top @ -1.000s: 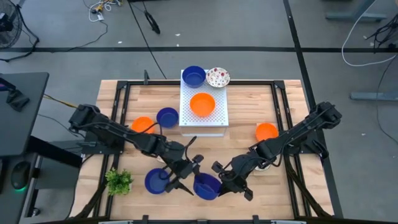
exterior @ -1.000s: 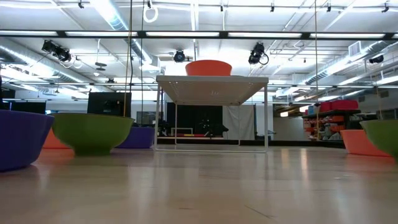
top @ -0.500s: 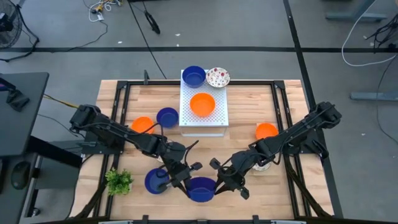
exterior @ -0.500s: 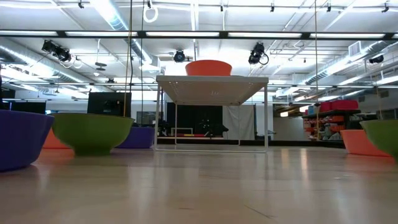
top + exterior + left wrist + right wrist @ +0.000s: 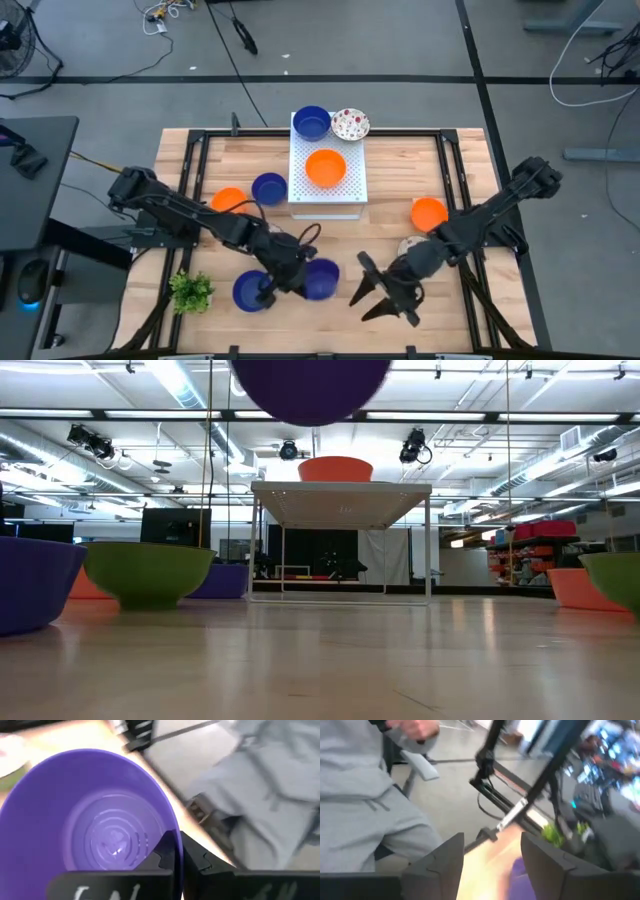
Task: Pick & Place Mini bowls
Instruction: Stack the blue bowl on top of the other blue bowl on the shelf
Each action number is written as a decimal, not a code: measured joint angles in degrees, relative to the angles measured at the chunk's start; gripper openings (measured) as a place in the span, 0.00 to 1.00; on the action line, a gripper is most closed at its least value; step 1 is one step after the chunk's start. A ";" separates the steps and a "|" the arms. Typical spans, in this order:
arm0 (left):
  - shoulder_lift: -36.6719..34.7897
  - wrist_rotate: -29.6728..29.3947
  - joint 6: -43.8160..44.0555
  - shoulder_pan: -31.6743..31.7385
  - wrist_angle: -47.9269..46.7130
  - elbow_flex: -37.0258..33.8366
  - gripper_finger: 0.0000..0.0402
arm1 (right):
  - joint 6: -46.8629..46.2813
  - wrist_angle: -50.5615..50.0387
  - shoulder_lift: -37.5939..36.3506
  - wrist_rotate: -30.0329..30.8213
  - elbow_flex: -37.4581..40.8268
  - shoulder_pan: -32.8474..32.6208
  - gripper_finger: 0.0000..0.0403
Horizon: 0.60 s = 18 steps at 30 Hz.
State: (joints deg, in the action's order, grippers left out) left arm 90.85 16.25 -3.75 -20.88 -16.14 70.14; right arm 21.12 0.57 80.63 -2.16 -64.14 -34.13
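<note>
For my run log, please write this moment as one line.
left gripper: shut on blue bowl, lifted | right gripper: open, empty, near front edge | white board: three bowls

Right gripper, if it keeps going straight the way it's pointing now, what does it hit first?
Probably nothing on the table. The open right gripper points toward the table's near edge, with only bare wood ahead; the left gripper holds the blue bowl off to the side.

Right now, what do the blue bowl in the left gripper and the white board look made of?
Blue mini bowl in the left gripper: probably plastic, smooth and semi-glossy; soft highlights and moulded concentric rings on its floor. White perforated board: likely painted metal or plastic, matte; a regular hole grid and thin legs in the low view.
</note>
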 joint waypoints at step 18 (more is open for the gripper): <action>0.57 -34.97 -2.54 20.97 -42.41 39.80 0.01 | -21.01 33.31 6.25 10.81 20.47 -8.72 0.39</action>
State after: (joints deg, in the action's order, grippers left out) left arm 91.42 -18.72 -6.29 0.09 -58.55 109.94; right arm 0.10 33.88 86.88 8.66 -43.67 -42.85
